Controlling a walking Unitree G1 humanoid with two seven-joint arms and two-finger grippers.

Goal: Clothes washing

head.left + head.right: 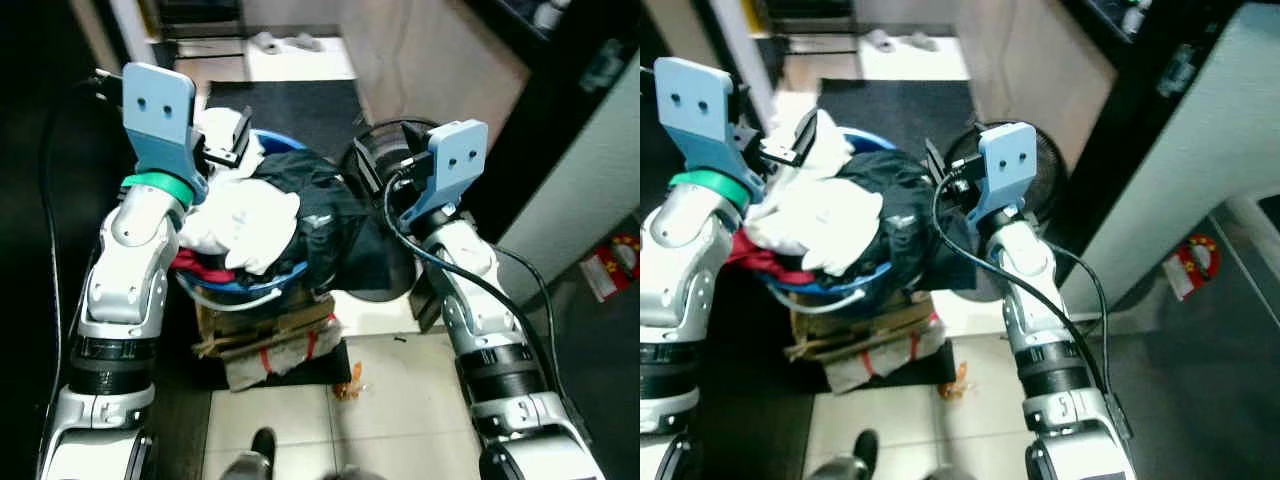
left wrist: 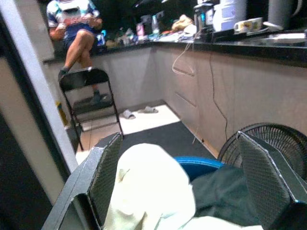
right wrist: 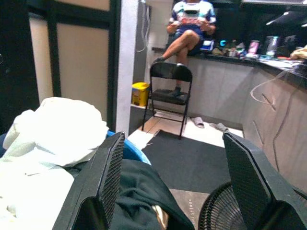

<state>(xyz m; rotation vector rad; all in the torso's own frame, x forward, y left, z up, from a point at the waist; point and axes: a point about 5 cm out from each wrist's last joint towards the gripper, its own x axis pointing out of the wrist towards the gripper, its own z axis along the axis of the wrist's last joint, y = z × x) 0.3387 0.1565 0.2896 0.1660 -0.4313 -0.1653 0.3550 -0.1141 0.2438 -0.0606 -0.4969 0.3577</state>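
The left hand (image 2: 177,177) hovers spread above white clothes (image 1: 245,225); the right hand (image 3: 170,184) is spread over a dark garment (image 1: 325,215). Both lie heaped in a blue basket (image 1: 240,290) on a cardboard box (image 1: 265,335), beside a black fan (image 1: 1045,160).

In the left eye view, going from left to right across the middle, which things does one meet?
Left end effector → white clothes → dark garment → black fan → right end effector.
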